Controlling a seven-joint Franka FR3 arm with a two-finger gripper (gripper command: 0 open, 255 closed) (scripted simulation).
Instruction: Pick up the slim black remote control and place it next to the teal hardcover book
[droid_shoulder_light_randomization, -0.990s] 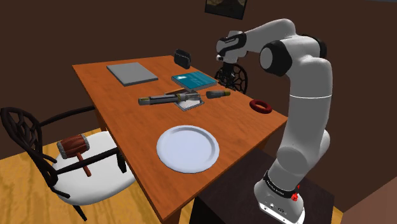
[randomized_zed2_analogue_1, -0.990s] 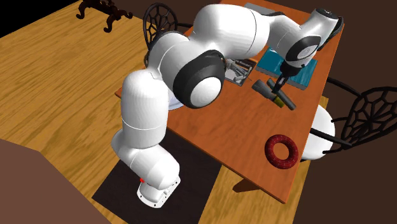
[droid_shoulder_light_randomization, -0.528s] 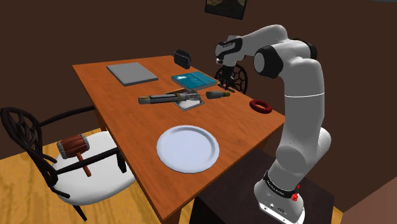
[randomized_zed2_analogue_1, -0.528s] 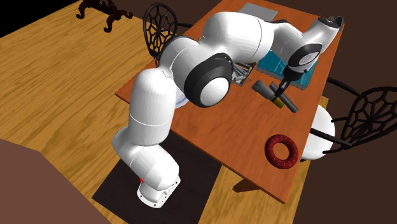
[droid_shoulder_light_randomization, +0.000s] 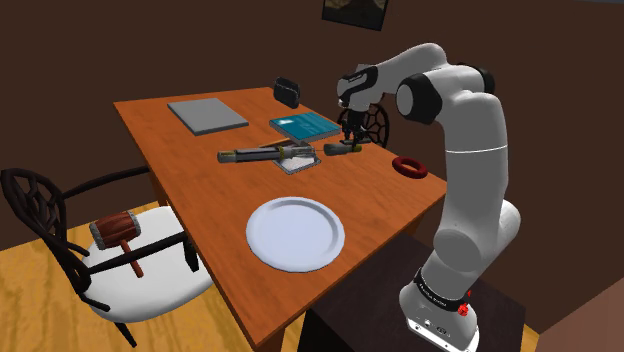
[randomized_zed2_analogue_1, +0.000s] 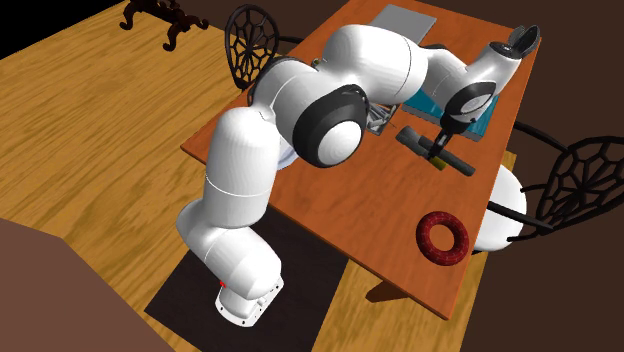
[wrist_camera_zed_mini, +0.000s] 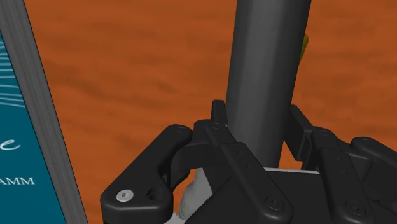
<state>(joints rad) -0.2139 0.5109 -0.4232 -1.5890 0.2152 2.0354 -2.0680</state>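
Risk by the book: the teal hardcover book (droid_shoulder_light_randomization: 305, 125) lies just left of the slim dark-grey remote control (droid_shoulder_light_randomization: 340, 148), so a skewed lift could knock the remote's end against it.
Risk in the grip: held by its narrow edges alone, the long remote may pivot or slip.
Remote: flat on the orange-brown wooden table (droid_shoulder_light_randomization: 200, 190), far right part.
Gripper (wrist_camera_zed_mini: 257, 114): clamped on the remote's two long edges.
Arm (droid_shoulder_light_randomization: 470, 130): rises from the near-right stand and bends left, hand pointing down.
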